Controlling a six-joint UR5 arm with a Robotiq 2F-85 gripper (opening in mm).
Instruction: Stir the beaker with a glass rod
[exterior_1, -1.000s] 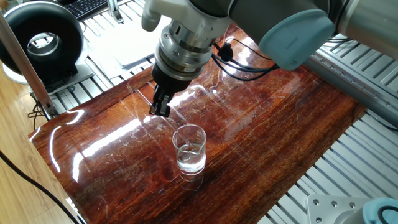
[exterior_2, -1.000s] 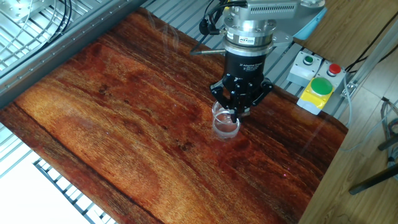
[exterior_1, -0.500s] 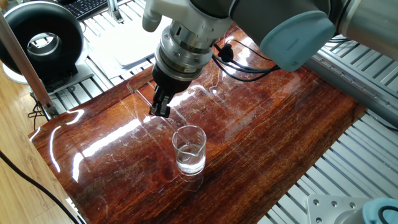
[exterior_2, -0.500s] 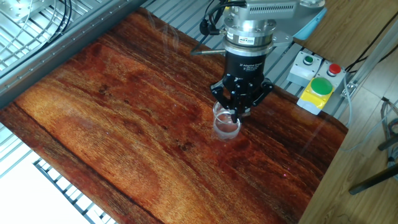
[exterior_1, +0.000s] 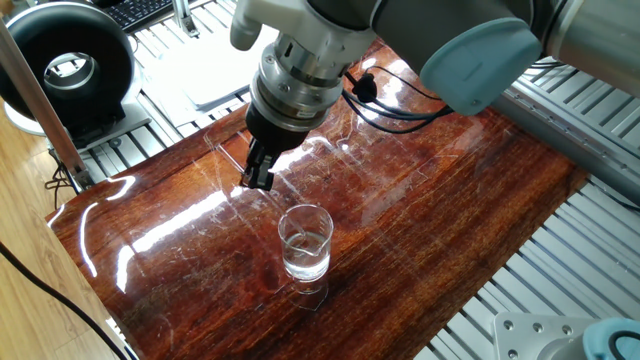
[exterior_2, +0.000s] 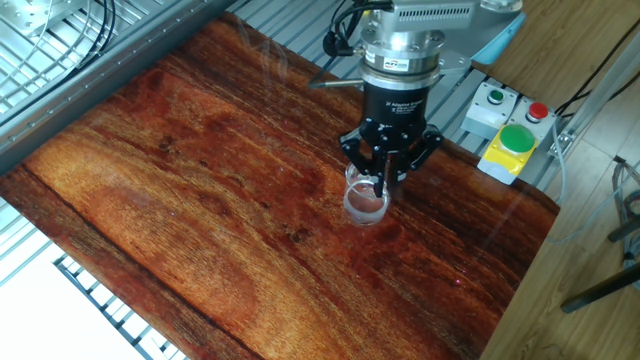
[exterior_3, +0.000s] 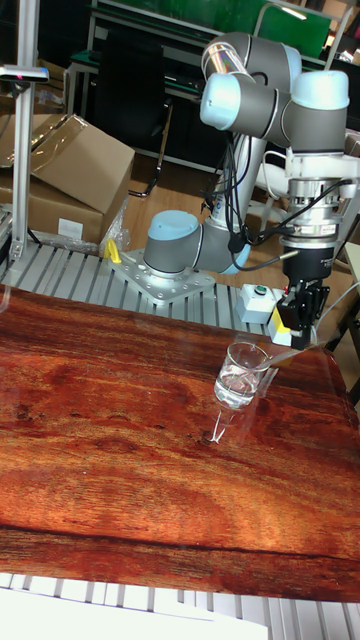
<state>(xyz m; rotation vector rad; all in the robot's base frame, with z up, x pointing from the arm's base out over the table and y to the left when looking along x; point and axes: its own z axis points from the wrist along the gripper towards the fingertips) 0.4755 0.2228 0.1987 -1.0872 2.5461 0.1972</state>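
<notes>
In one fixed view the gripper (exterior_1: 259, 177) is hanging up-left of the beaker (exterior_1: 305, 242), fingers looking pinched together; the rod is showing only faintly. In the other, it's sitting directly above the beaker (exterior_2: 366, 197) right of centre. In the tall view a faint glass rod (exterior_3: 285, 352) is slanting from the gripper (exterior_3: 304, 322) down-left toward the beaker (exterior_3: 239, 376).

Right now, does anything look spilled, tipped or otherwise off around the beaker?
Nothing stands out. The beaker stands upright on the wooden tabletop, with its clear liquid inside and no puddle visible around it. The gripper hangs close beside it. The glass rod is transparent and only faintly visible.
</notes>
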